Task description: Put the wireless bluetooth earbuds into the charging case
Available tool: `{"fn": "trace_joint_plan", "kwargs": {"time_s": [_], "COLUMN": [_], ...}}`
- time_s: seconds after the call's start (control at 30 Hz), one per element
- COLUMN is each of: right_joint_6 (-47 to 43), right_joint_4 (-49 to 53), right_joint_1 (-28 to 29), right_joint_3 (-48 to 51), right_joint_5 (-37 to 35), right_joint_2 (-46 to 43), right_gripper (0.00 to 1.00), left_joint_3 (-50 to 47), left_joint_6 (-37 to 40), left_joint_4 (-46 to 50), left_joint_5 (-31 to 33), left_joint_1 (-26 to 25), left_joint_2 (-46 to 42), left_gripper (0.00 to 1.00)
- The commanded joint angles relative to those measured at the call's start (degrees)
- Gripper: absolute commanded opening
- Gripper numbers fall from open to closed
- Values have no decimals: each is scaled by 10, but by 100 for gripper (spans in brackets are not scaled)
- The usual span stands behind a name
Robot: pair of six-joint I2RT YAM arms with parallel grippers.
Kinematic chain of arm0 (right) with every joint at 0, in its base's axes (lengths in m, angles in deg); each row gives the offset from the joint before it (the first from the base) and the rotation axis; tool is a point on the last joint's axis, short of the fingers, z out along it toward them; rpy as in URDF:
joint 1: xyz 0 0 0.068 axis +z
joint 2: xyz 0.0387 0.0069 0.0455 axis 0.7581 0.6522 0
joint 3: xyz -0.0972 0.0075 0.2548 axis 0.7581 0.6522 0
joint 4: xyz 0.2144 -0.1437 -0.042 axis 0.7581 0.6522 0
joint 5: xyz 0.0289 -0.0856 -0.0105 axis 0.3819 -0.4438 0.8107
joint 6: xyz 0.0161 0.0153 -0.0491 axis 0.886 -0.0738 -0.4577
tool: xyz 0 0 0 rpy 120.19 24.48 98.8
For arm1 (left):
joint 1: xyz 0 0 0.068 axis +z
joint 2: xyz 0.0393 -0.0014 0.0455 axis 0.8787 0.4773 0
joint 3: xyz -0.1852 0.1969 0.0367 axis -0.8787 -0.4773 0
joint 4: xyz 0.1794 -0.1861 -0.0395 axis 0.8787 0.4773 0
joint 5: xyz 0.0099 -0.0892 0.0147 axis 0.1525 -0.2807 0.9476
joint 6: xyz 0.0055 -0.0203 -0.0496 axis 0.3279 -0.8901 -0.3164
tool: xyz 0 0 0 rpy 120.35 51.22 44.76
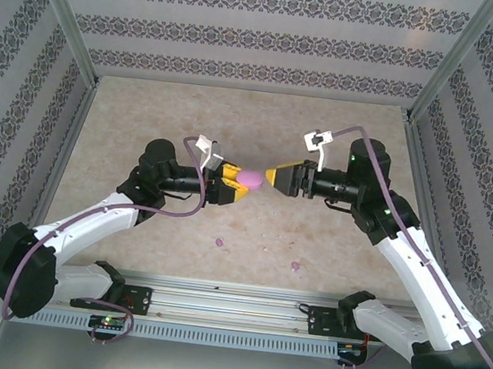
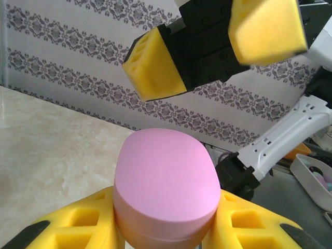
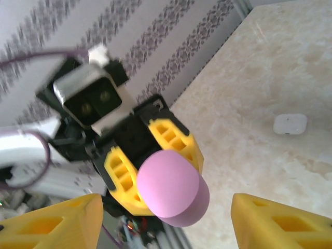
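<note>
A closed lilac-purple charging case (image 1: 250, 179) hangs in mid-air above the table's middle, with my left gripper (image 1: 235, 184) shut on it. The left wrist view has the case (image 2: 166, 181) wedged between the yellow fingers (image 2: 78, 223). My right gripper (image 1: 271, 178) faces the case from the right, open and just short of it. Seen from the right wrist, its fingers (image 3: 282, 223) stand wide on either side of the case (image 3: 168, 189). Two tiny purple earbuds (image 1: 219, 241) (image 1: 296, 265) lie on the table near the front. The white earbuds are out of view.
A small white case (image 3: 290, 124) lies on the marbled table (image 1: 148, 109). Patterned walls enclose the table on three sides. A metal rail (image 1: 233, 295) runs along the near edge. A white tray (image 2: 311, 176) sits off to the right in the left wrist view.
</note>
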Motion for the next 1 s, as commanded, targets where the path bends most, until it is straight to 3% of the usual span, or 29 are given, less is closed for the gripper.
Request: {"fn": "trace_joint_plan", "kwargs": {"time_s": [0.0, 0.3, 0.73, 0.97], "right_joint_6": [-162, -236, -234, -146], "right_joint_4": [57, 83, 66, 11], "right_joint_1": [33, 75, 78, 42], "right_joint_3": [-16, -35, -41, -37], "right_joint_5": [-19, -24, -22, 22], "right_joint_2": [4, 38, 58, 69], "right_gripper": [67, 69, 39, 38], "left_joint_3": [23, 31, 39, 38], "left_joint_6": [21, 3, -12, -13], "left_joint_4": [57, 65, 60, 57], "left_joint_5": [-37, -57, -69, -72], "left_joint_1": [2, 2, 1, 0], "left_joint_2": [-18, -21, -22, -19], "left_gripper": [7, 7, 7, 7]}}
